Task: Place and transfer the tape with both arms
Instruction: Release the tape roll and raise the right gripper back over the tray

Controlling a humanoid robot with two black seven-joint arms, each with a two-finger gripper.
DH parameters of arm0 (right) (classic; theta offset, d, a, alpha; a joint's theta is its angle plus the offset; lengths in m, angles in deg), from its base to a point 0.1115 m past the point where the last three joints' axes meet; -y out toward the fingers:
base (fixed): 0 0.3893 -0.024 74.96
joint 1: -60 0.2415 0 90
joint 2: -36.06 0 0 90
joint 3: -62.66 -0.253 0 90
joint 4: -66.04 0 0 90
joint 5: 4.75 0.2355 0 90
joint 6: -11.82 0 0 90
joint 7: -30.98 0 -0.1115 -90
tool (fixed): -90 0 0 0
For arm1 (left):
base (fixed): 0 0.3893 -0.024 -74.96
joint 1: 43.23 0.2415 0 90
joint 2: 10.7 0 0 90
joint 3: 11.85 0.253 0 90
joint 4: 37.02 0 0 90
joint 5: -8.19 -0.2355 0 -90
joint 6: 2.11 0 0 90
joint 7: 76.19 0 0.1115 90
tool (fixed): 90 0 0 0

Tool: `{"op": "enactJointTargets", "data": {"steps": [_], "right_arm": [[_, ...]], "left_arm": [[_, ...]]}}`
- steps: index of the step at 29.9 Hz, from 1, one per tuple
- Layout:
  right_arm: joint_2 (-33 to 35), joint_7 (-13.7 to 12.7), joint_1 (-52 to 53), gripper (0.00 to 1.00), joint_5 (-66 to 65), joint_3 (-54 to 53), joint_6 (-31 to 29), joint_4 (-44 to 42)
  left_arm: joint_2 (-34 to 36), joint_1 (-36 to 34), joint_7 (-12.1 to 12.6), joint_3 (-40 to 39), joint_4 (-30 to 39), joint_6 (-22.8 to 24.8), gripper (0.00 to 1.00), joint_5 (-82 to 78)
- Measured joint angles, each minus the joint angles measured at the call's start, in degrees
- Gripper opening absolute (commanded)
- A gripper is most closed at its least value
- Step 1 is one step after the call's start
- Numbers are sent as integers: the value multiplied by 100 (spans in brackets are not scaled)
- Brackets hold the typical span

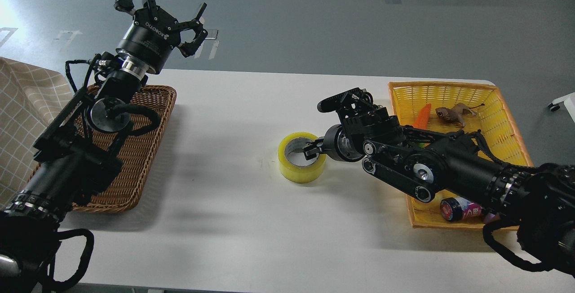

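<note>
Head view shows the left black jointed arm (76, 149) coming in from about 7 o'clock and rising steeply toward 12 o'clock, above the brown woven wicker tray (148, 149) that lies at the 9 o'clock side of the white table (233, 221). Its left pincer (164, 12) is held high over the far edge of the table, pointing up and away, and its fingers are spread wide with nothing between them.

From about 4 o'clock the right black jointed arm (449, 167) comes in low and almost flat, crossing over the yellow plastic basket (507, 117) and reaching toward 9 o'clock. The right pincer (323, 126) is at the roll of translucent yellow packing tape (302, 158). One finger (313, 147) reaches down into the hole of the roll at its 3 o'clock side, and the other finger is also down at the roll; the pincer looks partly open; whether the fingers press the roll I cannot tell.

The tape lies flat on the table, near its middle, between the wicker tray and the yellow basket, closer to the basket. Its wall is a shiny yellow ring, and inside it the grey-white cardboard core is visible. In the basket lie an orange carrot-shaped toy (422, 115), a brown animal figure (453, 113) and a small dark bottle with a pink label (460, 208).
</note>
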Motion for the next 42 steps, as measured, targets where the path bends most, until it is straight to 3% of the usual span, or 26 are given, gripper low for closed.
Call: {"op": "enactJointTargets", "data": {"steps": [5, 11, 24, 31, 35, 42], "right_arm": [[0, 9, -5, 83, 17, -35, 0, 14], [90, 57, -14, 100, 65, -520, 0, 141], [1412, 18, -23, 100, 114, -2757, 0, 650], [1803, 63, -201, 100, 1329, -4289, 0, 690], [1899, 241, -402, 100, 2016, -5117, 0, 727], [1809, 920, -1099, 100, 3362, -6665, 1, 751]], "left_arm": [[2, 0, 0, 0, 8, 0, 98, 0], [2, 6, 0, 0, 11, 0, 98, 1], [12, 4, 0, 34, 11, 0, 98, 1], [12, 0, 10, 82, 11, 0, 98, 1], [12, 0, 17, 93, 11, 0, 98, -9], [40, 0, 39, 106, 10, 0, 98, -21]]}}
